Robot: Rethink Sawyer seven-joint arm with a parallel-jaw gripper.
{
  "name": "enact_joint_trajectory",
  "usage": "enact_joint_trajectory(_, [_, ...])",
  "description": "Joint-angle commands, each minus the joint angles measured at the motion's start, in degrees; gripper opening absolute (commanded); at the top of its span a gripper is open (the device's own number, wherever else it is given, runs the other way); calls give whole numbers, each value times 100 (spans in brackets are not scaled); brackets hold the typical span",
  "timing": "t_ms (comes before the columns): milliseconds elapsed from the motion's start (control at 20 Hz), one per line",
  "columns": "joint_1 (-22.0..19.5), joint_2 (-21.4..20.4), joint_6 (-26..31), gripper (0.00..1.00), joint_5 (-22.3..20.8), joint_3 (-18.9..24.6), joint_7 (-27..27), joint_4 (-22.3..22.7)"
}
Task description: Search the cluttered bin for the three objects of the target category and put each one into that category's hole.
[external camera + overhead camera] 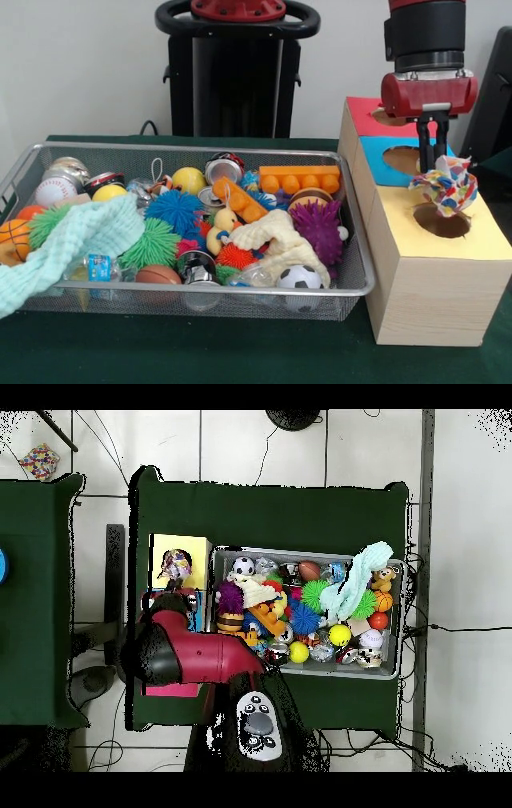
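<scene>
Currently a multicoloured knotted toy point(444, 184) is clamped in the gripper point(432, 164), just above the yellow hole point(442, 222); release is pending, and earlier deposits cannot be judged.

Multicoloured patchwork ball point(445, 185); box point(436, 272) top in red, blue, yellow sections. Mint cloth point(76, 240), purple spiky ball point(318, 228), orange brick point(298, 178). Dark green table point(200, 352).

a dark green table point(240, 352) carries two things that sit directly on it. a wire mesh bin point(200, 300) full of toys sits on one side, and a wooden box point(416, 296) with a red, a blue and a yellow top panel stands just beside it
</scene>
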Motion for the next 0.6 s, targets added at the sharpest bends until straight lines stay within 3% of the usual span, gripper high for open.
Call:
enact_joint_trajectory(50, [17, 37, 348, 0, 289, -42, 1039, -556])
enact_joint_trajectory(350, [1, 37, 162, 0, 240, 6, 1091, -583])
enact_joint_trajectory(600, [-14, 36, 522, 0, 155, -82, 947, -530])
